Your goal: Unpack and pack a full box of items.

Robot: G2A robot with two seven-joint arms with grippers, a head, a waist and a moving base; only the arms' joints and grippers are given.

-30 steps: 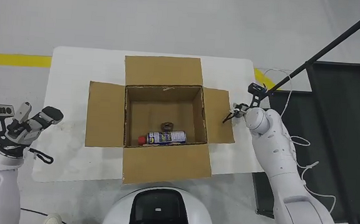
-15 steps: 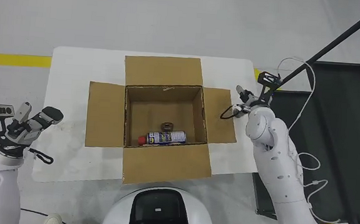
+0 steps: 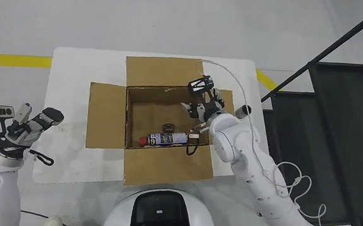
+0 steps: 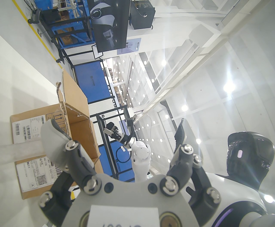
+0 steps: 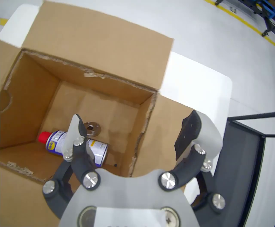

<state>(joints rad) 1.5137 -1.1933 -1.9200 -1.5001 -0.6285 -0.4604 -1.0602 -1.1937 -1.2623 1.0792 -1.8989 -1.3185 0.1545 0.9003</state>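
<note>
Two claws are mine. From above, the brown cardboard box (image 3: 164,70) sits mid-desk with its four flaps folded outward. They leave bare strips of the white desk (image 3: 77,68) along the left side and at the far corners. My right claw (image 3: 197,96) hangs over the box's right wall, fingers spread, holding nothing. My left claw (image 3: 37,115) is off the desk's left edge, well apart from the box. A dark metal rack (image 3: 333,111) stands to the right of the desk.

At my left wrist, the fingers are spread wide with nothing between them. The box's labelled outer wall and a ragged flap edge stand beyond.

At my right wrist, a glossy red-capped spray can (image 5: 53,139) lies on its side near the front wall. A small round metal flange (image 5: 92,128) sits just beside it; my finger hides whether they touch. The rims are torn, and bare cardboard floor stretches beyond.
</note>
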